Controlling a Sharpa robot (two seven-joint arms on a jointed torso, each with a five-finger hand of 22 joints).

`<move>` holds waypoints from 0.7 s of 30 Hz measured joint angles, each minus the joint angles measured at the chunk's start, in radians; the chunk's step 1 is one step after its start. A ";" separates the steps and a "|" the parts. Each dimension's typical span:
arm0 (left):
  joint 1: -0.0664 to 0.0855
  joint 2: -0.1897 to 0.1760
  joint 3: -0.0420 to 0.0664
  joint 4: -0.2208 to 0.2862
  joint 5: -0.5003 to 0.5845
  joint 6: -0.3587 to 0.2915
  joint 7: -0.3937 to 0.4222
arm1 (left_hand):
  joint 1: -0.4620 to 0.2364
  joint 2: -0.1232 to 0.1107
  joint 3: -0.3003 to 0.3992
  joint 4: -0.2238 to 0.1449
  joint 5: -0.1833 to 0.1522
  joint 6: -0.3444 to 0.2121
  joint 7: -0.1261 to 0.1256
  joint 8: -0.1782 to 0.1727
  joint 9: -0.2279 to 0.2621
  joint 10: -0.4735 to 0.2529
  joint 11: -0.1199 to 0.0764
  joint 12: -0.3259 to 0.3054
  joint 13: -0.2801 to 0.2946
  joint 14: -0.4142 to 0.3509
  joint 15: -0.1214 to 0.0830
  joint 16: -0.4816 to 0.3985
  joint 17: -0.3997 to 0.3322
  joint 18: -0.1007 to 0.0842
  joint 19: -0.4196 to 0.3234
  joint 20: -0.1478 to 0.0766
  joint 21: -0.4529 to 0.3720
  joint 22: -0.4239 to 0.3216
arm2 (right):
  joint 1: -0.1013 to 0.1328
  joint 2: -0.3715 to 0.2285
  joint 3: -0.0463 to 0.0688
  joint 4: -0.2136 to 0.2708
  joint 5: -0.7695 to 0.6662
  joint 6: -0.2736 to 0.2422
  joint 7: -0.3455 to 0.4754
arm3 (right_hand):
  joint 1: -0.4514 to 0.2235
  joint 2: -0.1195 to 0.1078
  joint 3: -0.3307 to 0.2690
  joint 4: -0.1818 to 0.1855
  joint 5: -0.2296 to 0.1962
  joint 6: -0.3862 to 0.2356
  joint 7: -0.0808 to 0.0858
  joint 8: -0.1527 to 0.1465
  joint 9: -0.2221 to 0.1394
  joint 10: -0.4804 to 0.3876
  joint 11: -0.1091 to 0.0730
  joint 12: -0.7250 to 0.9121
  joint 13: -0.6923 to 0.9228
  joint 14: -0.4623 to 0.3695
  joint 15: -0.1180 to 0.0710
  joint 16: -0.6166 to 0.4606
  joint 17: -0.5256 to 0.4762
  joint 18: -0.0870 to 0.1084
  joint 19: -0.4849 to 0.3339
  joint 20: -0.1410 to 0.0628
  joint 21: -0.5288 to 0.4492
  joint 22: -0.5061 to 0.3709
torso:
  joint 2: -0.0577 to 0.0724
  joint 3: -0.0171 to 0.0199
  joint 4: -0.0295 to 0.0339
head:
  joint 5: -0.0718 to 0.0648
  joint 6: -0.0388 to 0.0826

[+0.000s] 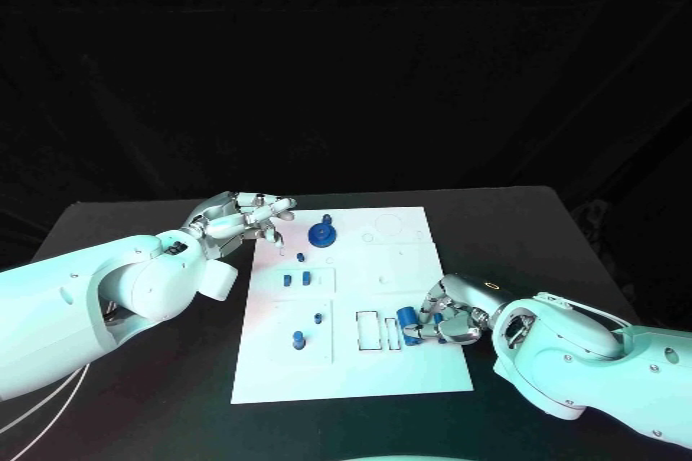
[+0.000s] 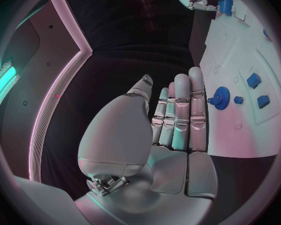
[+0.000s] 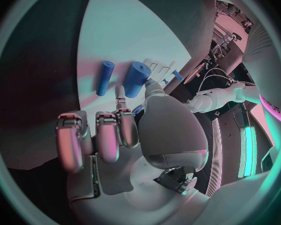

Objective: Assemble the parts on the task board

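Right hand (image 1: 444, 319) pinches a blue peg (image 3: 136, 79) — contact partly hidden; left hand (image 1: 245, 219) flat, empty.

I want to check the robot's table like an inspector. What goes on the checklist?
Surface: black table, bare round the board.
Job's things: white task board in the middle; blue gear near its far end; small blue parts mid-board; a blue cylinder by the right hand.
Clutter: nothing seen.
Hands: left hand at the board's far left corner, fingers straight, holding nothing; right hand at the board's right edge, touching the cylinder, grip unclear.
Cables: thin white ones under the left arm.
Surroundings: dark backdrop.
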 measured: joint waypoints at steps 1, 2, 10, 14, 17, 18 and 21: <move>0.000 0.000 0.000 0.000 -0.001 0.000 0.000 | 0.000 0.000 0.000 0.000 0.000 0.000 0.000 0.000 0.000 0.000 0.000 0.000 0.000 0.000 0.000 0.000 0.000 0.000 0.000 0.000 0.000 0.000 | -0.002 0.003 0.000 -0.003 -0.002 0.002 -0.002 | 0.000 0.000 0.000 0.000 0.000 0.000 0.000 0.000 0.001 0.000 0.000 0.000 0.000 0.000 0.000 0.000 0.000 0.000 0.000 0.000 0.000 0.000 | 0.000 -0.0001 0.0000 | 0.000 0.000; 0.000 -0.001 0.000 0.000 -0.002 0.001 0.000 | 0.000 0.000 0.000 0.000 0.000 0.000 0.000 0.000 0.000 0.000 0.000 0.000 0.000 0.000 0.000 0.000 0.000 0.000 0.000 0.000 0.000 0.000 | -0.005 0.007 0.000 -0.007 -0.004 0.005 -0.004 | 0.000 0.000 0.000 0.000 -0.004 0.000 0.000 0.000 0.002 0.000 0.000 0.000 0.000 0.000 0.000 0.000 0.000 0.000 0.000 0.000 0.000 0.000 | 0.000 -0.0001 -0.0005 | 0.002 0.000; 0.000 -0.002 0.000 0.001 -0.007 0.004 -0.001 | 0.000 0.000 -0.002 0.002 0.000 0.000 0.000 0.000 0.000 0.000 0.000 0.000 0.000 0.000 0.000 0.000 0.000 0.000 0.000 0.000 0.000 0.000 | -0.019 0.032 0.009 -0.019 -0.036 0.015 -0.013 | 0.000 0.000 -0.006 -0.006 -0.008 -0.001 0.002 0.002 0.008 0.000 0.000 -0.004 0.000 0.000 0.000 0.000 0.000 0.000 0.000 0.000 0.000 0.000 | -0.001 0.0001 -0.0012 | 0.005 0.000; 0.000 -0.003 0.000 0.001 -0.008 0.006 -0.002 | 0.000 0.000 -0.003 0.003 0.000 0.000 0.000 0.000 0.000 0.000 0.000 0.000 0.000 0.000 0.000 0.000 0.000 0.000 0.000 0.000 0.000 0.000 | -0.024 0.037 0.012 -0.021 -0.052 0.012 -0.015 | 0.006 0.006 -0.007 -0.007 -0.008 0.001 0.004 0.002 0.014 0.000 0.000 -0.004 0.000 0.000 0.000 0.000 0.000 0.000 0.000 0.000 0.000 0.000 | -0.001 0.0004 -0.0013 | 0.006 0.000; 0.000 -0.005 0.000 0.001 -0.008 0.007 -0.003 | 0.000 0.000 -0.005 0.000 0.000 0.000 0.000 0.000 0.000 0.000 0.000 0.000 0.000 0.000 0.000 0.000 -0.001 0.000 0.000 0.000 0.000 -0.001 | -0.028 0.039 0.013 -0.021 -0.064 0.007 -0.018 | 0.016 0.016 -0.008 -0.008 -0.007 0.002 0.005 0.002 0.014 0.000 0.000 -0.004 0.000 0.000 0.000 0.000 0.000 0.000 0.000 0.000 0.000 0.000 | -0.001 0.0007 -0.0013 | 0.006 0.002; 0.000 -0.005 0.000 0.001 -0.008 0.007 -0.004 | 0.000 0.000 -0.005 0.000 0.000 0.000 0.000 0.000 0.000 0.000 0.000 0.000 0.000 0.000 0.000 0.000 -0.001 0.000 0.000 0.000 0.000 -0.001 | -0.028 0.039 0.013 -0.020 -0.067 0.005 -0.019 | 0.020 0.018 -0.008 -0.008 -0.003 0.001 0.005 0.002 0.014 0.000 0.000 -0.004 0.000 0.000 0.000 0.000 0.000 0.000 0.000 0.000 0.000 0.000 | -0.001 0.0006 -0.0013 | 0.006 0.003; 0.000 -0.005 0.000 0.001 -0.009 0.008 -0.005 | 0.000 0.000 -0.005 0.000 0.000 0.000 0.000 0.000 -0.001 -0.001 0.001 0.000 0.001 0.000 0.000 0.000 -0.001 0.000 0.000 0.000 0.000 -0.001 | -0.031 0.039 0.012 -0.017 -0.076 -0.001 -0.021 | 0.037 0.023 -0.014 -0.011 0.023 0.000 0.003 0.003 0.020 0.000 0.000 -0.004 0.000 0.000 0.000 0.000 0.000 0.000 0.000 0.000 0.000 0.000 | -0.001 0.0007 -0.0014 | 0.005 0.005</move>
